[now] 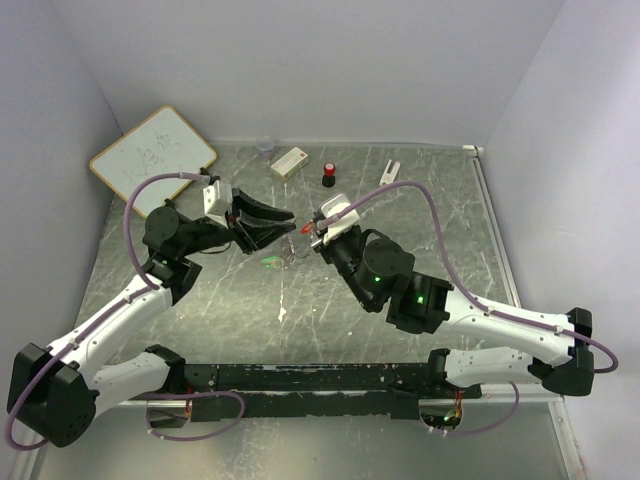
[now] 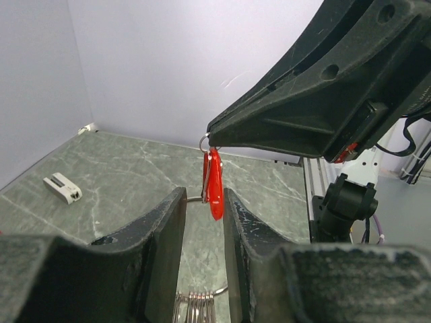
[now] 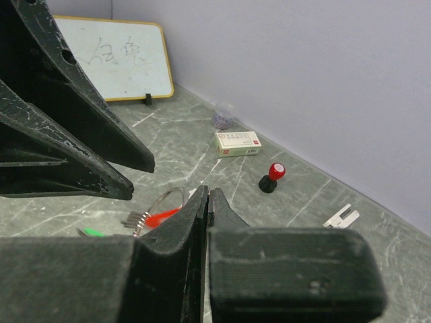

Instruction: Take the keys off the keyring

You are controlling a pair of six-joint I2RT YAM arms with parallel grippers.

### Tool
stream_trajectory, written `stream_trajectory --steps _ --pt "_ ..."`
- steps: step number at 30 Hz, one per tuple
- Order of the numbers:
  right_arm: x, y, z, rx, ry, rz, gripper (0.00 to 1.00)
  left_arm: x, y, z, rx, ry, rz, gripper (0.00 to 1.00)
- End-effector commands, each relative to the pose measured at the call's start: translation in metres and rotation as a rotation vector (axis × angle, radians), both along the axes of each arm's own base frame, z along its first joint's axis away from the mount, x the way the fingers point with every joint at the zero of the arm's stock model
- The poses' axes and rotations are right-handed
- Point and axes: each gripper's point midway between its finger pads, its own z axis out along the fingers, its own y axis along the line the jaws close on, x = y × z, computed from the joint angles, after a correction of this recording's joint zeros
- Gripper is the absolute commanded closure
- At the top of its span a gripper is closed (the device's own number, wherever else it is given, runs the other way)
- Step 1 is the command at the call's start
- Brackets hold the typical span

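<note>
Room is tight: right gripper [image 2: 212, 132] clamps the loop of the red key [image 2: 214, 185], which hangs just beyond the tips of the parted fingers of the left gripper [image 2: 203, 202].

- The keyring [image 3: 168, 197]: a thin silver wire loop hanging in the air, well above the tabletop [image 1: 440, 240]. In the right wrist view its 3 o'clock end meets the closed tips of the right hand [image 3: 207, 192].
- The red key [image 2: 214, 185]: it has a glossy red head and hangs upright below a small silver ring, in line with the gap between the parted fingers of the left hand [image 2: 204, 196]. Contact with them cannot be told.
- The green key [image 3: 94, 232]: its green head hangs in the air with the keyring, at 8 o'clock from the red key in the top view.
</note>
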Motion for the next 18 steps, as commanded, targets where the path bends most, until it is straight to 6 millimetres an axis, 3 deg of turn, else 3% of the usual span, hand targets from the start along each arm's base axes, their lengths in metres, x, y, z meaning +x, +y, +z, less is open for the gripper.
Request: stream_trajectory --steps 1,7,18 --pt "-0.004 0.000 0.022 0.061 -0.017 0.019 1.00 -0.009 -0.007 0.002 -0.007 -0.056 -0.061 0.63" --pt "-0.005 0.001 0.022 0.064 -0.017 0.027 1.00 -0.009 -0.015 -0.005 -0.002 -0.040 -0.077 0.64" --pt "-0.010 0.003 0.023 0.085 -0.014 0.061 1.00 -0.010 -0.026 0.001 -0.030 -0.064 -0.095 0.66"
